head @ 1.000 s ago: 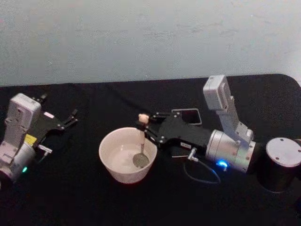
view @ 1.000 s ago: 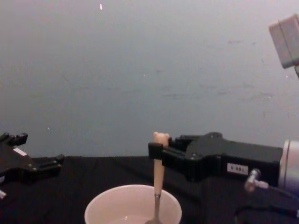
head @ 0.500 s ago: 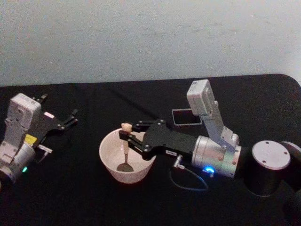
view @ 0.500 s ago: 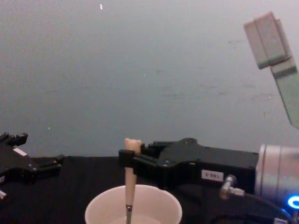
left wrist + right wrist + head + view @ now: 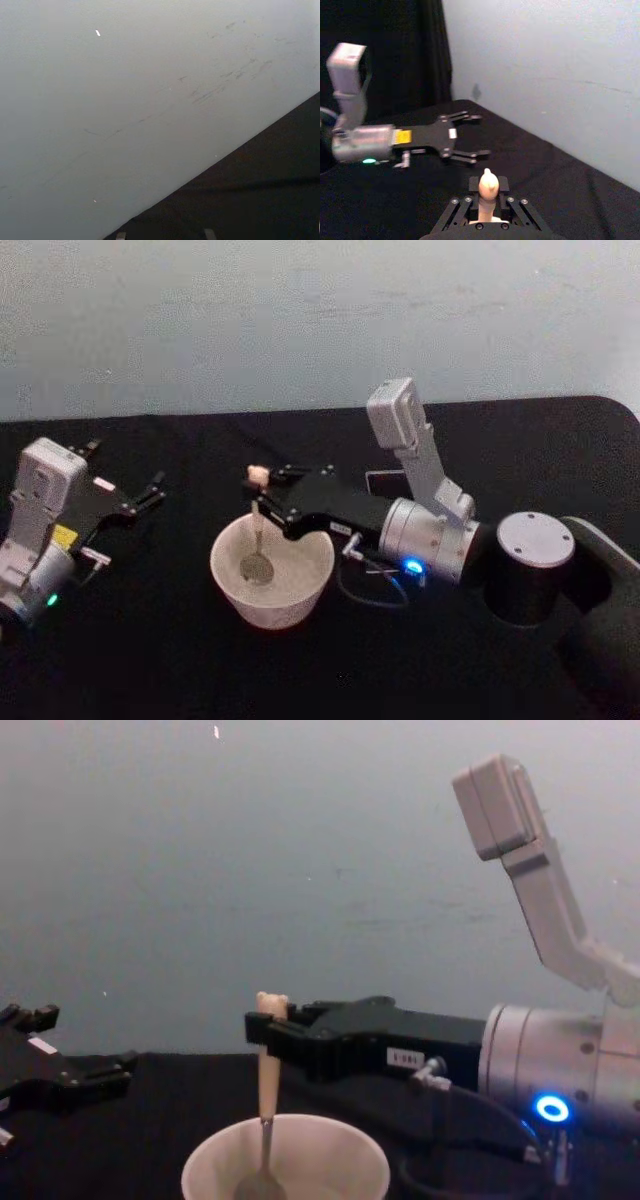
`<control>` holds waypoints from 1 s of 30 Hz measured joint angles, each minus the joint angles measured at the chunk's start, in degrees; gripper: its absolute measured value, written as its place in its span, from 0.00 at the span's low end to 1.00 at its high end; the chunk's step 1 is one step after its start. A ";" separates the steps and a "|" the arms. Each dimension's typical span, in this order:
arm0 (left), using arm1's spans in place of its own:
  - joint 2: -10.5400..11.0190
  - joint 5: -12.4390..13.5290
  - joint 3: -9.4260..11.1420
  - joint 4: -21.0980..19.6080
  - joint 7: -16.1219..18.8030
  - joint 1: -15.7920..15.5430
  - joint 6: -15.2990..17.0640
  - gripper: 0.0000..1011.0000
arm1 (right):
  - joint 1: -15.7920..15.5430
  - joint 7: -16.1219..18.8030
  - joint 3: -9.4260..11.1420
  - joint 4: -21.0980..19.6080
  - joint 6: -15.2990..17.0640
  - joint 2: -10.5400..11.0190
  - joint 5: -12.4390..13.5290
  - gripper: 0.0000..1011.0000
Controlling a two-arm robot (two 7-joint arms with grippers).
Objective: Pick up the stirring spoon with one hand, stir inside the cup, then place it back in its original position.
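Right claw [image 5: 262,480] has swung left in frame, clenched on the spoon [image 5: 257,525], bowl down in the cup [image 5: 280,605] at lower centre. You're mid-stir; next, lift clear, return to holder [image 5: 380,477]. Left claw [image 5: 148,492] parked left, released.

Your cup [image 5: 271,575] sits mid-table [image 5: 150,660], toward the front. The stirring spoon [image 5: 257,530] stands nearly upright in it, bowl end down inside and handle top poking up over the far rim. Your right gripper [image 5: 262,490] reaches in from the right, above that far rim, pinching the handle near its top. The holder [image 5: 384,481] is behind that arm, right of the cup and farther back. Your left gripper [image 5: 125,468] is way off to the cup's left.
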 joint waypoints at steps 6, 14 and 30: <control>0.00 0.00 0.00 0.00 0.00 0.00 0.00 0.99 | 1.02 -0.86 1.22 1.80 0.14 -0.44 -0.22 0.21; 0.00 0.00 0.00 0.00 0.00 0.00 0.00 0.99 | -0.55 -0.70 3.33 -1.02 2.13 2.34 1.02 0.21; 0.00 0.00 0.00 0.00 0.00 0.00 0.00 0.99 | -4.20 -1.23 4.73 -8.59 5.96 6.19 6.24 0.21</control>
